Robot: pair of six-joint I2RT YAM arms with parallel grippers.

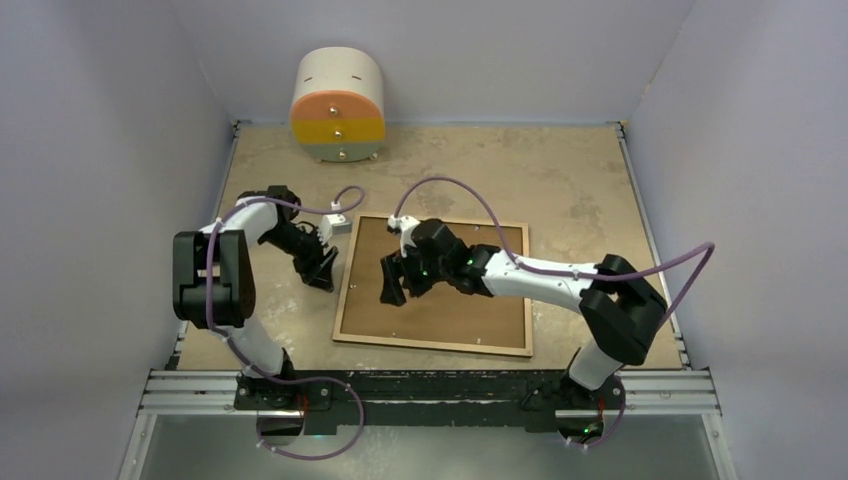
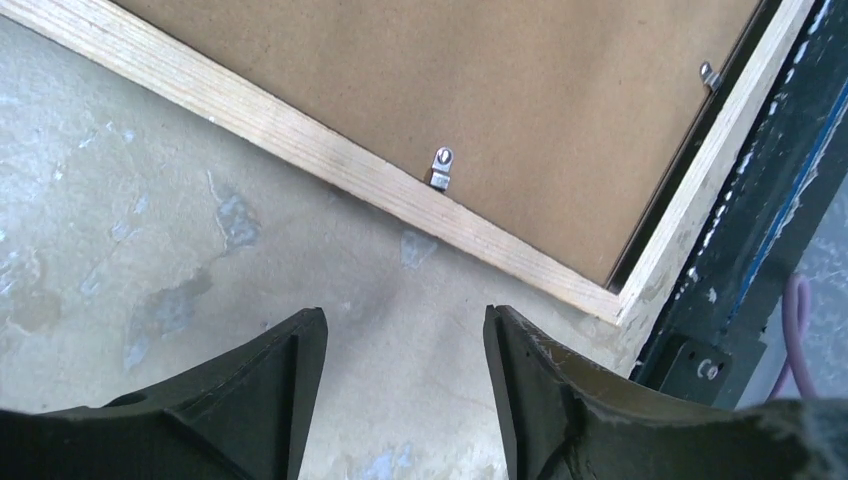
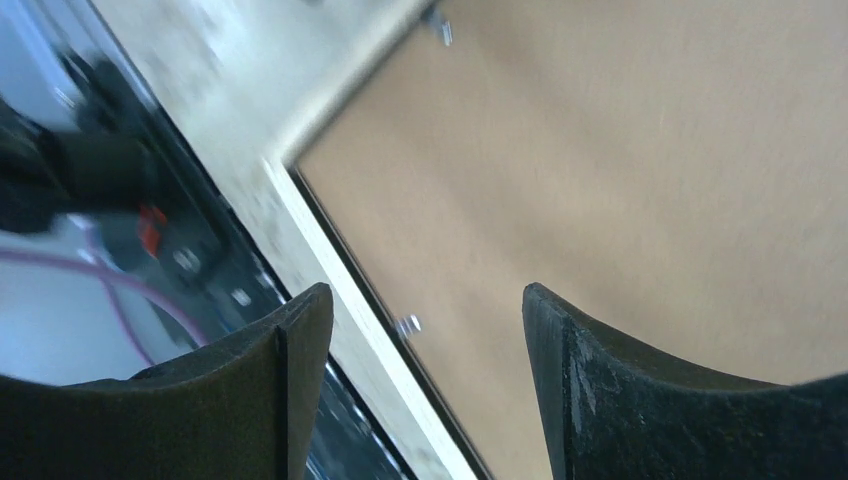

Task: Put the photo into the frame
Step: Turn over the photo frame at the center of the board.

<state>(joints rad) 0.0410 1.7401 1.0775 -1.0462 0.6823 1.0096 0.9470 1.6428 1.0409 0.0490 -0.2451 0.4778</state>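
Fingers [image 2: 270, 400] of the left end effector [image 1: 323, 268] stand apart with nothing between them. They are released over the bare mottled surface [image 1: 560, 180], just beside the left rim of the frame [image 1: 430, 346]. The frame lies flat with its light-wood back upward, and a plain brown backing board [image 1: 445, 315] sits inside it. In the left wrist view a small metal clip [image 2: 442, 166] on the rim reaches onto the board, and a second clip [image 2: 709, 73] shows on the adjoining side. Right of that, the right end effector [image 1: 392, 280] hangs over the board's left part. Its fingers [image 3: 640, 400] are also spread and hold nothing, though the right wrist view is blurred. At the back of the surface stands a round white drawer box [image 1: 337, 105] with orange, yellow and pale fronts.
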